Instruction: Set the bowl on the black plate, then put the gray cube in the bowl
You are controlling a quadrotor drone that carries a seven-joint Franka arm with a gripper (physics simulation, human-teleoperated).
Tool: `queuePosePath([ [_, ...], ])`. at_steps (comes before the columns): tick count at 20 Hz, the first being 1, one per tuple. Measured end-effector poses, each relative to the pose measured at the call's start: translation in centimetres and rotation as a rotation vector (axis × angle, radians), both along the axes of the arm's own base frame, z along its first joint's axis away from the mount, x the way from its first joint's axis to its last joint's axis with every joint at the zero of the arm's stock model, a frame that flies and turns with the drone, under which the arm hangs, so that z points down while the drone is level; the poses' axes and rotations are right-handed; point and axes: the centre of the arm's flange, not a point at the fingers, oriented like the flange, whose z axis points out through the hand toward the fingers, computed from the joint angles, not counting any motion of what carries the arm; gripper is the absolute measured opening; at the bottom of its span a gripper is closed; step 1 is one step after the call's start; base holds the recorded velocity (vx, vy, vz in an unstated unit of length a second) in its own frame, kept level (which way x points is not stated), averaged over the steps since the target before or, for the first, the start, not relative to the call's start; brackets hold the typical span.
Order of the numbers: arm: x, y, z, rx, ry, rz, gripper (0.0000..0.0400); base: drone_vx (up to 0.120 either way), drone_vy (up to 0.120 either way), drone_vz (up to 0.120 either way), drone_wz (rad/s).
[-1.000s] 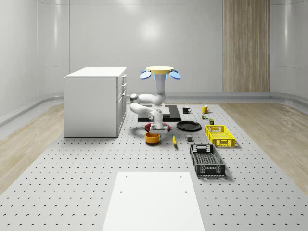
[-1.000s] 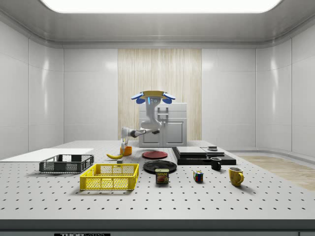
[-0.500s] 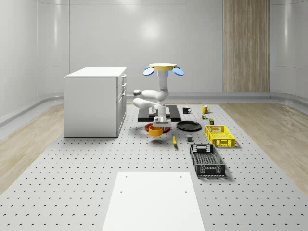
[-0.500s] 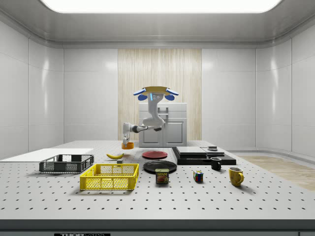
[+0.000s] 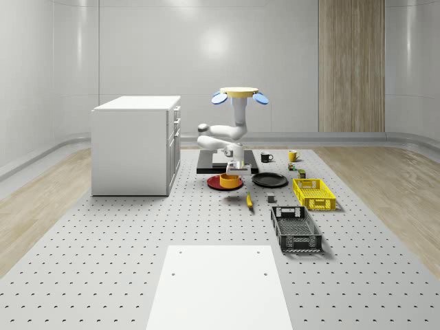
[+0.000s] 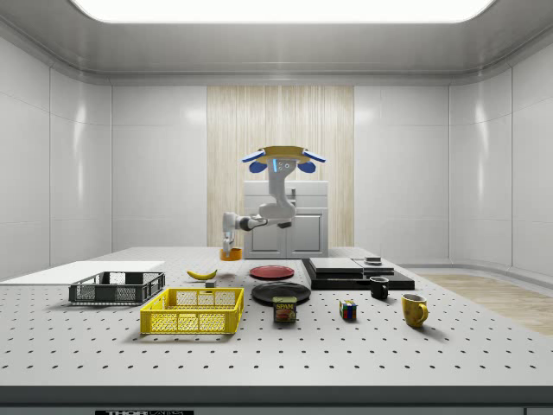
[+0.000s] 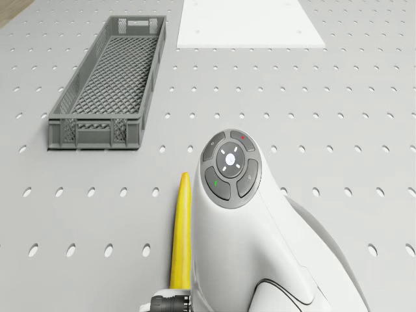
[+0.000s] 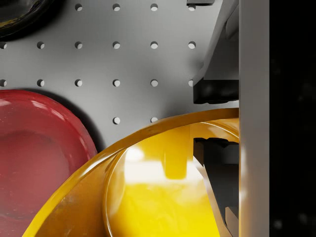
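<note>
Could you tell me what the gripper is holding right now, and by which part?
The gripper holds the orange bowl by its rim, one finger inside the wall and one outside, lifted clear of the table near the red plate.

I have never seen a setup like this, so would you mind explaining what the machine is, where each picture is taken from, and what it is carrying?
This is a simulated flying drone with a white jointed arm hanging beneath it, ending in a two-finger gripper. It hovers above a perforated grey table.

Two pictures come from fixed cameras: one overlooks the whole scene, one looks from the side. One camera sits on the drone's body, another on the wrist.

The gripper holds an orange-yellow bowl by its rim, lifted near the round red plate. In the wrist view one finger sits inside the bowl.

Beside the red plate is the round black plate. Nearby lie a yellow banana, a dark grey mesh crate, a yellow crate and a white cabinet.
</note>
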Motion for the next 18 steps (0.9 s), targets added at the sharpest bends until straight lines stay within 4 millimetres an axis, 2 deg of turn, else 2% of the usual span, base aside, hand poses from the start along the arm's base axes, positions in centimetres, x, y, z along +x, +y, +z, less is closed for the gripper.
queuePosePath([
  [18,0.00,0.00,-0.02,0.000,0.000,0.000,0.0100,-0.120,0.120,0.000,0.000],
])
